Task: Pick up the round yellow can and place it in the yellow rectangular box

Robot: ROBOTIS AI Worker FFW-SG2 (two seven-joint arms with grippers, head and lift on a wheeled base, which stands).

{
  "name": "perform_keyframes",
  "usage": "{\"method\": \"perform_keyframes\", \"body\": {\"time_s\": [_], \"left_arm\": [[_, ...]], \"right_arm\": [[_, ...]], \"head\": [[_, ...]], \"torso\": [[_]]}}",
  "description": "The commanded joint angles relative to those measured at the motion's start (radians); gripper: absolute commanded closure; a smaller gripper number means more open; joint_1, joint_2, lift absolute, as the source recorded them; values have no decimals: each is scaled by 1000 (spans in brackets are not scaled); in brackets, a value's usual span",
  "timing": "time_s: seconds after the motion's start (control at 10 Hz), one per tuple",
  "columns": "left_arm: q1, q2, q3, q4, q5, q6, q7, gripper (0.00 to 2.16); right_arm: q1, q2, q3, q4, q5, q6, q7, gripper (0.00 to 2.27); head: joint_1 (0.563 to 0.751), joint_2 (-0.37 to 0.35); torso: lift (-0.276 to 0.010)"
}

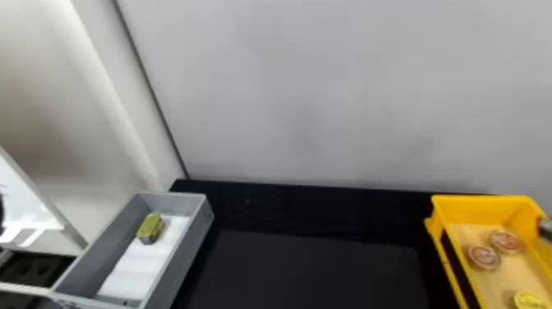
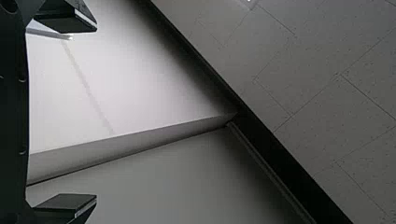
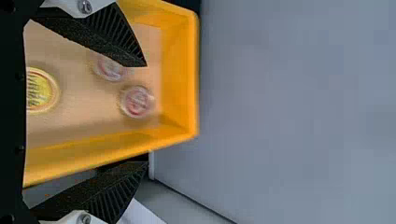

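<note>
A pale wall [image 1: 336, 90] rises behind a black table [image 1: 312, 267], and from the left wrist we look at a corner of the walls and a speckled, panelled ceiling [image 2: 327, 51].

On the table's right stands the yellow rectangular box [image 1: 480, 200], with a beige bottom. The round yellow can [image 1: 530, 300] is already in it, lying flat at the near part of the bottom. Farther in we see two reddish-topped cans [image 1: 484, 257], side by side and also flat, both apart from the yellow one.

At the far right edge of the head view we see a small part of the right gripper [image 1: 546, 230], by the box's right side. In its own wrist view the right gripper [image 3: 147, 114] is wide — one finger crosses our view of a reddish-topped can, the other shows past the box's rim.

The left gripper [image 2: 95, 113] also has its fingers spread well apart, in front of the walls.

On the left we have a grey box [image 1: 187, 250] with a white sheet [image 1: 135, 267] along its bottom. A small yellow-green block [image 1: 151, 227] sits in its far half — partly on that sheet.
</note>
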Motion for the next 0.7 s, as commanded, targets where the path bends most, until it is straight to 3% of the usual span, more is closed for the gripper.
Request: {"method": "perform_keyframes", "body": {"time_s": [0.0,0.3,0.4,0.6], "left_arm": [[0,3,-3,0,0,6,0,10],[-1,6,-10,0,0,10,3,10],[0,8,-12,0,0,13,3,10],[2,8,-17,0,0,17,6,10]], "right_arm": [[3,-1,-18,-220,-96,-39,-141,28],[-1,-12,6,-428,-178,-179,-368,45],[-4,-15,48,-482,-186,-230,-493,47],[-37,-27,138,-550,-68,-337,-572,19]], "head": [[621,223],[621,223],[621,223],[621,223]], "torso": [[0],[0],[0],[0]]}}
